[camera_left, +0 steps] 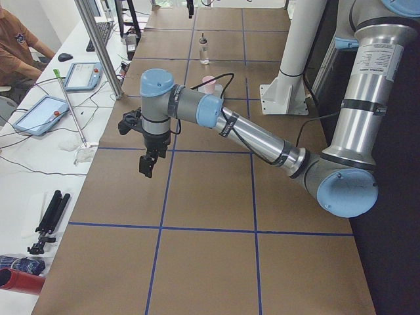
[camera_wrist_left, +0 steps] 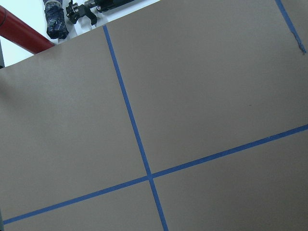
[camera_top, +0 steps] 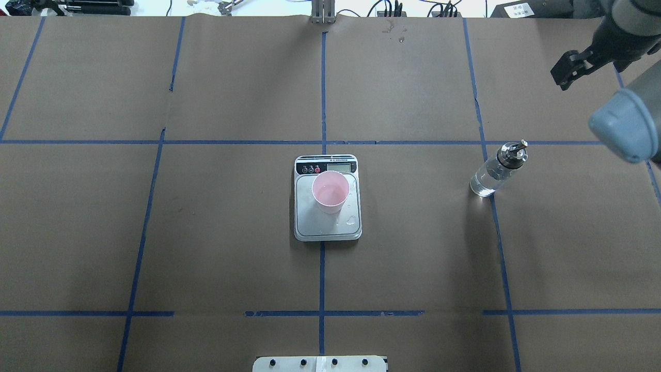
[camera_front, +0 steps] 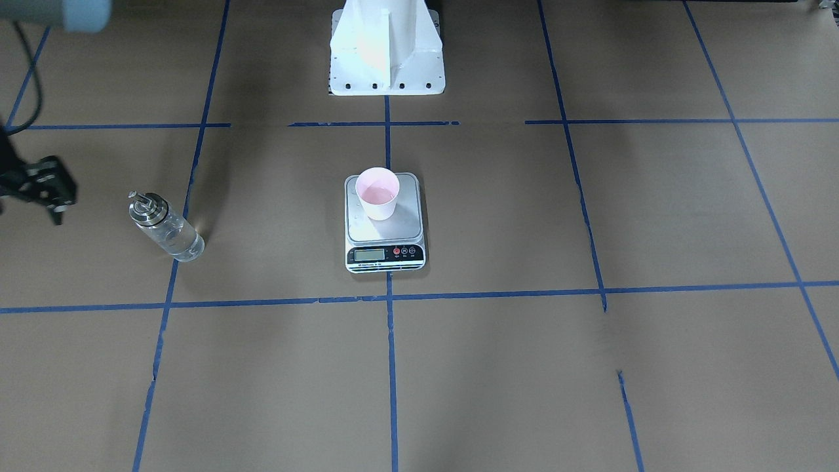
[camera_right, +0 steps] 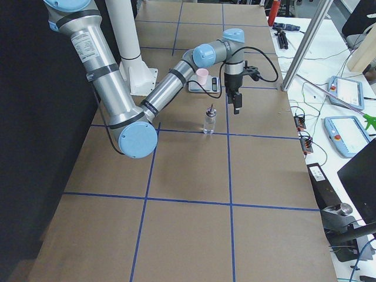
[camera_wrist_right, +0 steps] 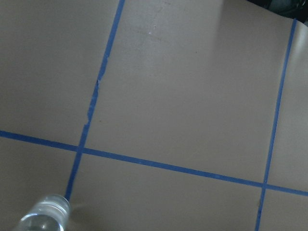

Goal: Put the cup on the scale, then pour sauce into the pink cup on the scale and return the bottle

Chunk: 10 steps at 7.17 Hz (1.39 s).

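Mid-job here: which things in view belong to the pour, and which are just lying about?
Job: pink paper cup; digital kitchen scale under it; glass bottle of clear sauce, standing apart.
Lying about: two tablets, small black tripod and red cylinder on the white side bench.

Overhead view, bench (camera_top: 206, 232). Scale (camera_top: 304, 222) at frame centre; cup (camera_top: 330, 192) on its platform (nearer the display end, toward frame top). Bottle (camera_top: 496, 171) centre-right of frame, well apart from scale.
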Each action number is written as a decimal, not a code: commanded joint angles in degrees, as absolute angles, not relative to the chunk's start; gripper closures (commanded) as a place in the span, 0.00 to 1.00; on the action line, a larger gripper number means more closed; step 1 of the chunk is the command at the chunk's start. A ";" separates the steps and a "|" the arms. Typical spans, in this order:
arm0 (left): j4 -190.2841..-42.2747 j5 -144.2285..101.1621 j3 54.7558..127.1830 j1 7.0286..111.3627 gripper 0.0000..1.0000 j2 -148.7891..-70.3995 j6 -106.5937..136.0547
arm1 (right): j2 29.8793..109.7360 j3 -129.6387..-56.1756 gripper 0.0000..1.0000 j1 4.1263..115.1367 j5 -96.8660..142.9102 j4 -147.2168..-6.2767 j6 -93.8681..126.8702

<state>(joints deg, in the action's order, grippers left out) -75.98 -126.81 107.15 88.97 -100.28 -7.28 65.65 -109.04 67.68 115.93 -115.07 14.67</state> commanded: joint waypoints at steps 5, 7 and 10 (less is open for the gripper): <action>-75.23 -134.45 101.35 89.30 0.00 -92.04 -11.60 | 81.03 -91.41 0.00 84.31 135.54 -100.81 -11.51; -75.32 -134.03 99.15 89.38 0.00 -90.89 -11.60 | 82.44 -89.83 0.00 86.38 134.03 -100.90 -11.34; -83.53 -134.21 93.37 89.30 0.00 -89.22 -11.51 | 83.41 -90.17 0.00 91.92 138.34 -100.90 -11.25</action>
<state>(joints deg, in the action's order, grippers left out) -78.27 -134.07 96.52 89.33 -90.25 -11.57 83.14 -90.02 89.76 136.90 -100.90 -11.27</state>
